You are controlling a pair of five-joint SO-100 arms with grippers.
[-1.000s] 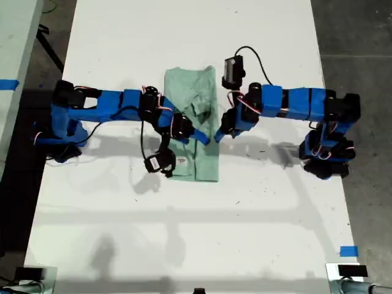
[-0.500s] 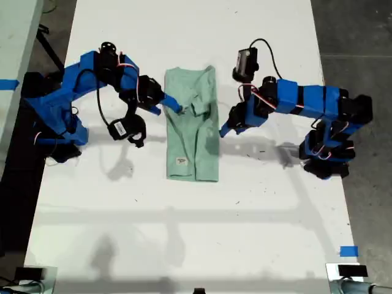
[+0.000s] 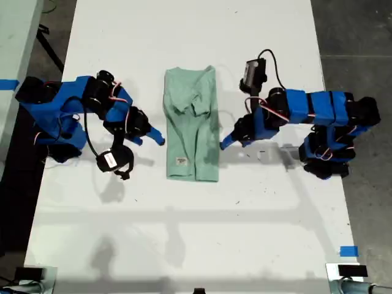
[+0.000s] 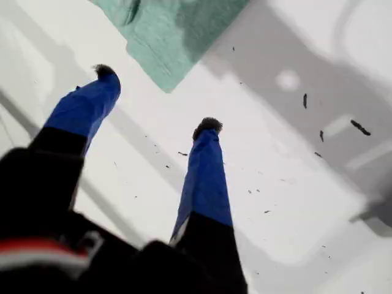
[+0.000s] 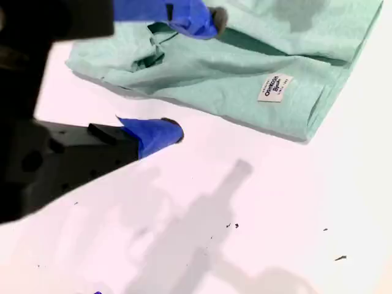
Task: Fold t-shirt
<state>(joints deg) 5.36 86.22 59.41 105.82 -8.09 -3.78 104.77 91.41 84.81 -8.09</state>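
Lying folded into narrow lengthwise strip mid-table: mint-green t-shirt, white label facing up near one end. White table underneath. My first gripper on exterior view's right, just beside shirt edge, jaws spread, holding nothing. My second gripper on exterior view's left, near opposite edge, jaws parted, empty.

Your two arms are blue printed shells on black servos, joined by black cables with red-white leads. Each tool has blue, dark-tipped fingers.
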